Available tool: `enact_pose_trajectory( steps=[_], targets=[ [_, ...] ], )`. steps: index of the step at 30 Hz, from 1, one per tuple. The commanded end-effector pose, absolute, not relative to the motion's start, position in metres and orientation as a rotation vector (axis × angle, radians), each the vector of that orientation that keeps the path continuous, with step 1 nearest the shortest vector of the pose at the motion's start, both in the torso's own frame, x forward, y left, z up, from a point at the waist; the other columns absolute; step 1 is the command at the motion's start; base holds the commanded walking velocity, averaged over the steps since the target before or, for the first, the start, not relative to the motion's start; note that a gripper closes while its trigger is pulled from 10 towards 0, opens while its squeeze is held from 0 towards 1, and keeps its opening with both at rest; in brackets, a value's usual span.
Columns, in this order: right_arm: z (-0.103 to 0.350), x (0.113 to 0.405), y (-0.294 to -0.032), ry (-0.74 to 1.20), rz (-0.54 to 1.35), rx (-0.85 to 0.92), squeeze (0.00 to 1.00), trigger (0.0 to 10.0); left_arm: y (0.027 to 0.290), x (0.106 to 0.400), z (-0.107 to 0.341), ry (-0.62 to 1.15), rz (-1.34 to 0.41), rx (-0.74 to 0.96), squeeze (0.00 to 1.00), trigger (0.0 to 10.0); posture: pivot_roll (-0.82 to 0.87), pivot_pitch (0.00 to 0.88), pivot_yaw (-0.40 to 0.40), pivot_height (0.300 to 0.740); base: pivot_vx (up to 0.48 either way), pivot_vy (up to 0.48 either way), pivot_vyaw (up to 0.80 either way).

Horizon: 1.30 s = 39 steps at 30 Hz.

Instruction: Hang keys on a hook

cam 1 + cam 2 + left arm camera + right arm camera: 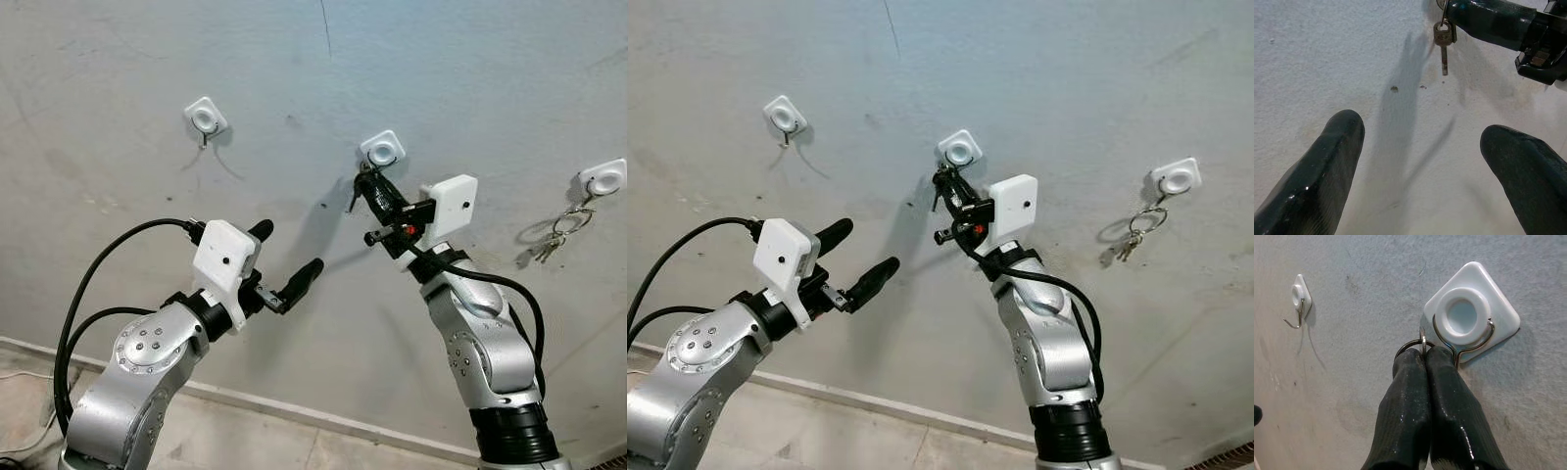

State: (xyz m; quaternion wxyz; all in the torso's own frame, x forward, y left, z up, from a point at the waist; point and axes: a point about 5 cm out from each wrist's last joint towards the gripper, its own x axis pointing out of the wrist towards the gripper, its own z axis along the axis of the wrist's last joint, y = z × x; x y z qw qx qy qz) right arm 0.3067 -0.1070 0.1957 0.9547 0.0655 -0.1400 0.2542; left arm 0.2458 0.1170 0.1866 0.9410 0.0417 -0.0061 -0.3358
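Your right gripper (1424, 352) pinches the key ring (1409, 345) tight, just under middle hook (1469, 313); left gripper (286, 262) spread wide, w/ nothing held.

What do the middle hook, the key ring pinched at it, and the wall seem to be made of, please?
The middle hook looks like glossy white moulded plastic with a thin bright wire, probably steel, bent round it. The key ring, pinched by the right gripper, is a thin shiny loop, likely steel; its key looks dull brassy metal. The wall seems matt painted plaster, grainy and scuffed.
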Motion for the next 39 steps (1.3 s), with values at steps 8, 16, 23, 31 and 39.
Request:
enact_pose_trajectory(
  steps=[8,16,23,31,39],
  targets=[
    [0.182,0.306,-0.132,-0.222,0.399,0.185,0.00,10.0,0.113,0.245,0.189,-0.016,-0.703,0.082,0.00,10.0,0.24,0.000,-0.036,0.740,0.000,0.000,0.00],
    [0.194,0.302,-0.137,-0.268,0.425,0.274,0.00,10.0,0.113,0.246,0.189,-0.017,-0.705,0.082,0.00,10.0,0.24,0.000,-0.033,0.740,0.000,0.000,0.00],
    [0.215,0.294,-0.127,-0.312,0.553,0.338,0.00,10.0,0.112,0.246,0.188,-0.016,-0.709,0.081,0.00,10.0,0.24,0.000,-0.031,0.740,0.000,0.000,0.00],
    [0.221,0.292,-0.127,-0.308,0.566,0.381,0.00,10.0,0.111,0.246,0.188,-0.016,-0.708,0.078,0.00,10.0,0.24,0.000,-0.032,0.740,0.000,0.000,0.00],
    [0.203,0.292,-0.128,-0.240,0.533,0.311,0.00,10.0,0.110,0.246,0.187,-0.014,-0.710,0.077,0.00,10.0,0.24,0.000,-0.035,0.740,0.000,0.000,0.00]
  ],
)
